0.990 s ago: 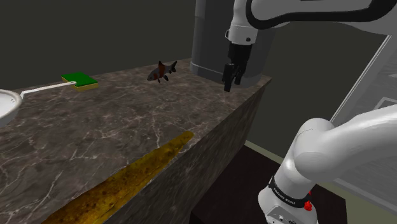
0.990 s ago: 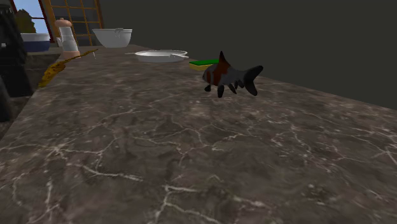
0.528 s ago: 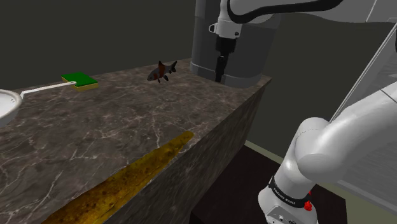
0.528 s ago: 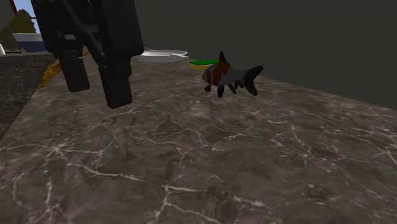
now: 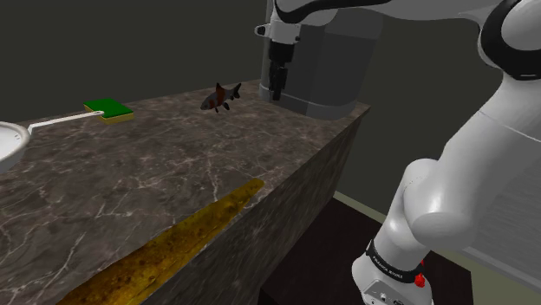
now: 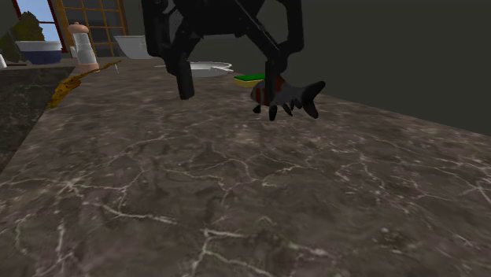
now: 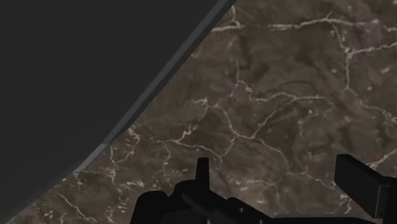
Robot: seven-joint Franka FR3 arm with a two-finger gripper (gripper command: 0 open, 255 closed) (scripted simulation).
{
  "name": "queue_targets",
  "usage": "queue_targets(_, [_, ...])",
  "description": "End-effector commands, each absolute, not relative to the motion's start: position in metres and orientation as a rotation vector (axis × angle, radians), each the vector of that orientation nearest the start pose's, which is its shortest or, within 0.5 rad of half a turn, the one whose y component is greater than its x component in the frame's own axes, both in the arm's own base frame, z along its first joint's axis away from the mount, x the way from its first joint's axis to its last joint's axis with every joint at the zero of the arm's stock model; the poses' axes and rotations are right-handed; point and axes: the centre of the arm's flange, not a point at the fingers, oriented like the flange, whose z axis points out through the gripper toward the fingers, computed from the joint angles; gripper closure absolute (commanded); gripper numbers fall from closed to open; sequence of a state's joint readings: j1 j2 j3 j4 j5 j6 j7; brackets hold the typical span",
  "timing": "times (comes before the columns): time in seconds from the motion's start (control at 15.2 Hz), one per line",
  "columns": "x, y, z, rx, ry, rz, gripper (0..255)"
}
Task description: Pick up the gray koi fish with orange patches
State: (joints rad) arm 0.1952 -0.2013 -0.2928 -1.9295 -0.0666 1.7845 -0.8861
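1 finger [image 6: 280,67] partly hiding koi fish [image 6: 295,94], gripper [image 6: 228,83] spread

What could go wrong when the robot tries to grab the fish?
The fish stands on small fins, so a bump from the open gripper might tip it over. It also sits near the far edge of the counter, so a push could slide it off. The big grey box is close beside the gripper and could get bumped.

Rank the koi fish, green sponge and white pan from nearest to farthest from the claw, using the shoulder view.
1. Koi fish, just left of the claw.
2. Green sponge, farther left on the counter.
3. White pan, at the view's left edge.
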Motion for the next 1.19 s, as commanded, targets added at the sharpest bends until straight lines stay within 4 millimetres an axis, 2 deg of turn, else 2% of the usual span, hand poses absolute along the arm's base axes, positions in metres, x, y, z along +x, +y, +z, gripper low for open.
queue_targets(0.0, [0.527, -0.063, 0.577, -2.84, -1.404, -0.076, 0])
queue_targets(0.33, [0.585, -0.041, 0.584, -2.627, -1.755, -0.11, 0])
queue_targets(0.73, [0.644, 0.004, 0.594, -2.313, -2.135, -0.148, 0])
queue_targets(0.79, [0.644, 0.004, 0.594, -2.313, -2.135, -0.148, 0])
queue_targets(1.12, [0.644, 0.004, 0.567, -2.313, -2.135, -0.148, 0])
